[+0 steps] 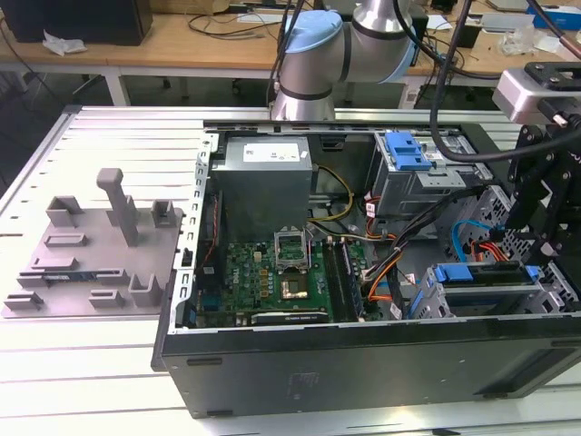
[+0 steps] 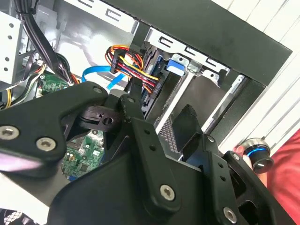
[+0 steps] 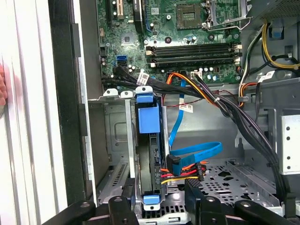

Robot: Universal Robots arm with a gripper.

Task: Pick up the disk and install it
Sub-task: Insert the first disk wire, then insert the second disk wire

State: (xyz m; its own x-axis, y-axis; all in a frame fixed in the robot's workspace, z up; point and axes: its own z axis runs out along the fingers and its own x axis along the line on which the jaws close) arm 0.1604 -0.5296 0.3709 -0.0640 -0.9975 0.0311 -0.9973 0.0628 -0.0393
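An open desktop computer case [image 1: 363, 363] lies on its side on a slatted metal table [image 1: 91, 363], with the robot arm [image 1: 313, 54] reaching in from the far side. In the exterior view, the black gripper [image 1: 536, 204] hangs over the case's corner at the exterior view's right, just above a metal drive cage [image 1: 436, 304]. The disk [image 1: 481, 272], edged in a light-blue bracket, sits in that cage, standing on its long edge in a slot. In the first wrist view the disk [image 3: 149, 159] appears edge-on inside the cage, its blue bracket tab facing the camera, and a bundle of red, yellow and black wires plus a blue ribbon cable [image 3: 194, 152] sit just beside it. The gripper's two black fingers [image 3: 124, 206] stand apart, one on either side of the disk's near end, close to it without visibly clamping it. A green motherboard [image 1: 272, 277] fills the case's middle, with a grey metal box [image 1: 263, 173] behind it. A grey plastic fixture [image 1: 95, 245] rests on the table at the exterior view's left, right beside the case.
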